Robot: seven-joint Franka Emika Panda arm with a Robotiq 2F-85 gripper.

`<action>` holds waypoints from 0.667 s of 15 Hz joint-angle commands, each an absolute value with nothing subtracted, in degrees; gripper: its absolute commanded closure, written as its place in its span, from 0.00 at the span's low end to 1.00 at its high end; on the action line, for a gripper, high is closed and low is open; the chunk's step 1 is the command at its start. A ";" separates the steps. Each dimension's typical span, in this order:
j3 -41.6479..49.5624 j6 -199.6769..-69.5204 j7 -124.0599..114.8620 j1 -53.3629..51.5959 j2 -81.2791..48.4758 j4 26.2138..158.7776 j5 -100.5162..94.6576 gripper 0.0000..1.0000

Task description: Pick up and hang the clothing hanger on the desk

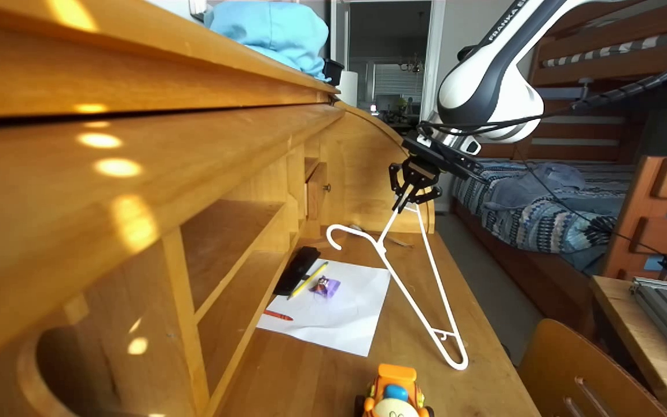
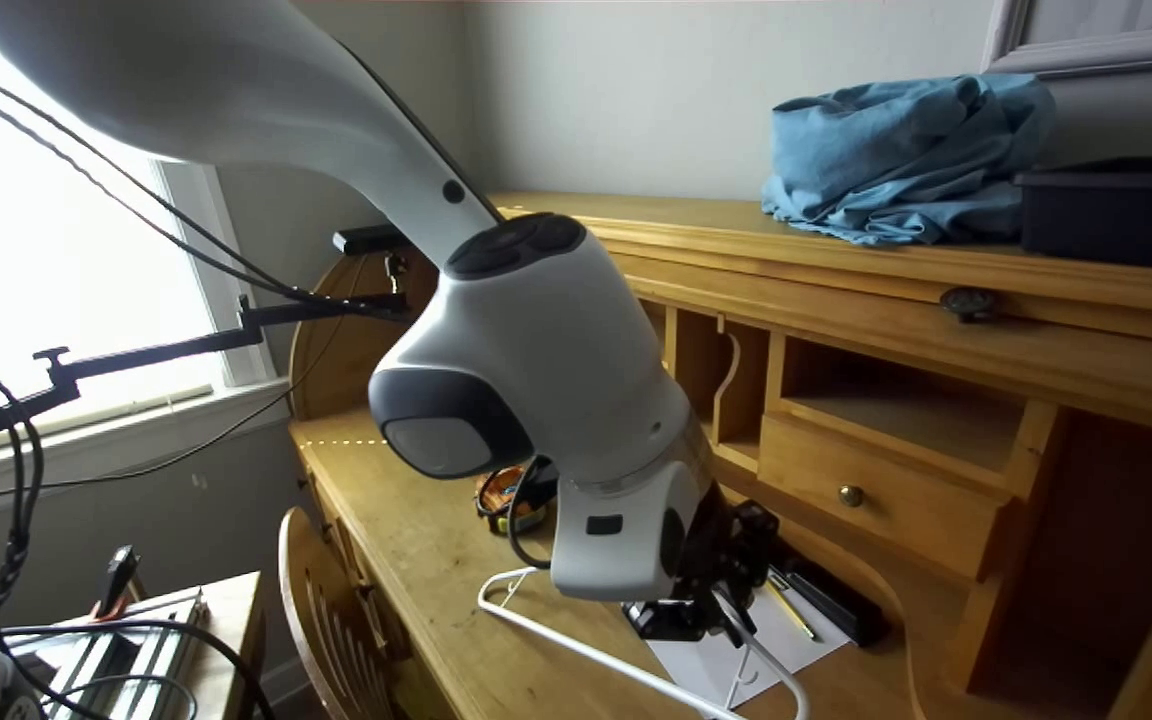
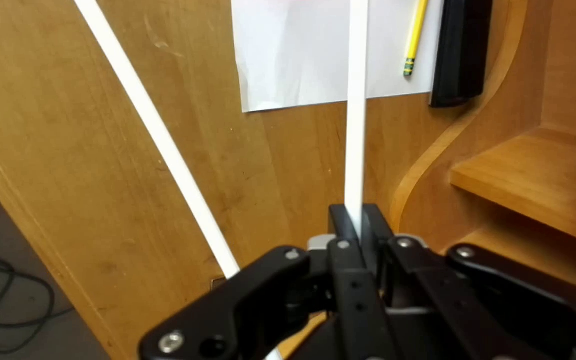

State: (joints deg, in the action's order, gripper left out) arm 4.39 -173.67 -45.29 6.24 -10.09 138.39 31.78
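W/ end effector (image 3: 359,220) gripping hanger (image 3: 355,125), lift gently, turning hook (image 1: 355,231) up b4 nearing cubbies (image 1: 226,234), left in an exterior view.

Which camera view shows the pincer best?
The wrist view: the pincer is close up there, shut on the hanger, though cut off below. Both exterior views show it smaller and farther off; in an exterior view the arm partly hides it.

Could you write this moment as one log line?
gripper: closed on hanger | hanger: over desk, not hung | pencil: on paper
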 commanded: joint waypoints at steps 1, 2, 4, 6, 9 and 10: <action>3.07 -175.41 -43.77 7.72 -6.38 141.56 35.65 0.98; 3.13 -175.65 -43.79 7.76 -5.94 142.00 36.04 0.98; 3.45 -176.10 -44.01 7.67 -5.38 142.67 36.06 0.98; 3.44 -176.59 -43.98 7.82 -4.65 143.54 36.14 0.98; 3.76 -177.31 -44.36 8.16 -3.43 144.73 36.41 0.98; 3.89 -177.50 -44.45 8.31 -3.06 145.03 36.45 0.98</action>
State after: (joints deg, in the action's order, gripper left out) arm 4.29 -176.31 -45.20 7.57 -6.18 142.46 34.00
